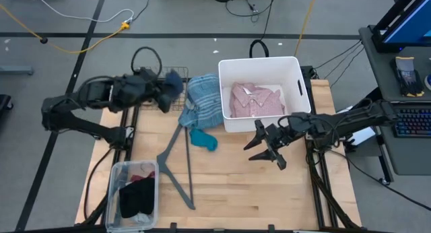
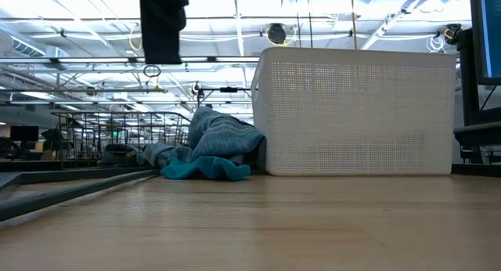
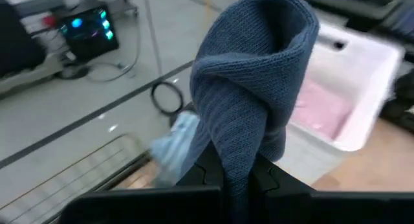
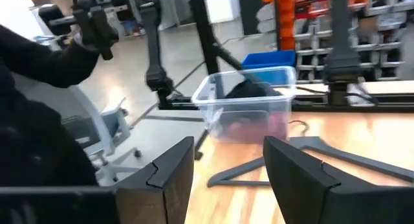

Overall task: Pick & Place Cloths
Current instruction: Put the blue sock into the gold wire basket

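The left hand [image 1: 168,91], in the upper left of the high view, is clamped tight on a grey-blue knitted beanie [image 1: 174,83] and holds it in the air above the tabletop's far edge; in the left wrist view the knit [image 3: 249,94] bunches up out of the pinched fingers. Just right of it, a blue-plaid shirt [image 1: 202,102] lies crumpled against the left wall of the white perforated plastic tub [image 1: 296,68], and a small teal piece [image 1: 204,139] lies on the wooden tabletop [image 1: 236,186] just below the shirt. The low view shows that heap [image 2: 215,149] resting against the tub's wall. Inside the tub, near the centre of the high view, a pink button shirt [image 1: 256,102] lies flat.

The right hand [image 1: 264,149] hovers just below the tub with its fingers partly open and nothing between them.

A grey V-shaped hanger bar [image 1: 176,167] lies on the wood in the lower middle. At lower left a clear plastic bin [image 1: 112,192] holds dark and maroon pieces [image 1: 138,192].
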Controlling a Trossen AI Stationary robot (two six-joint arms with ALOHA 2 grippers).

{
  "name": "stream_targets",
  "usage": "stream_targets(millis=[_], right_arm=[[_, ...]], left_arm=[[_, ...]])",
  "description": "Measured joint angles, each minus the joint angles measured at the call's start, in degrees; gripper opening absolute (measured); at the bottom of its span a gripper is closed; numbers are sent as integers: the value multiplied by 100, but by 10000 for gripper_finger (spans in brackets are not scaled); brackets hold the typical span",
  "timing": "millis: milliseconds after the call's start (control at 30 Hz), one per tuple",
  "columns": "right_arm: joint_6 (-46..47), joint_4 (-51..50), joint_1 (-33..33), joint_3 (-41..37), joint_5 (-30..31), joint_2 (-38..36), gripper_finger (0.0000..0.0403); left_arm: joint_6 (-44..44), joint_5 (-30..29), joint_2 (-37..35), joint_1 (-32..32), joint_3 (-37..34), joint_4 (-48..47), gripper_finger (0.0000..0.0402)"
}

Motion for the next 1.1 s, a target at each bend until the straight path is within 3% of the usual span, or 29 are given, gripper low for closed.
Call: stream_targets(millis=[267,500,933,1100], right_arm=[[26,-737,-1,0,355,-817,162],[1,-989,-1,2,348,-1403,153],[-183,-1428,-1,0,344,-1766,148],[-183,-1489,-1,0,344,-1771,149]], left_arm=[[369,589,102,1182,-2,-521,5],[666,684,488,2096,-2,-475,5],[677,1793,1495,3438,-2,-465,4],[659,1892,1851,3740,-2,-466,6]])
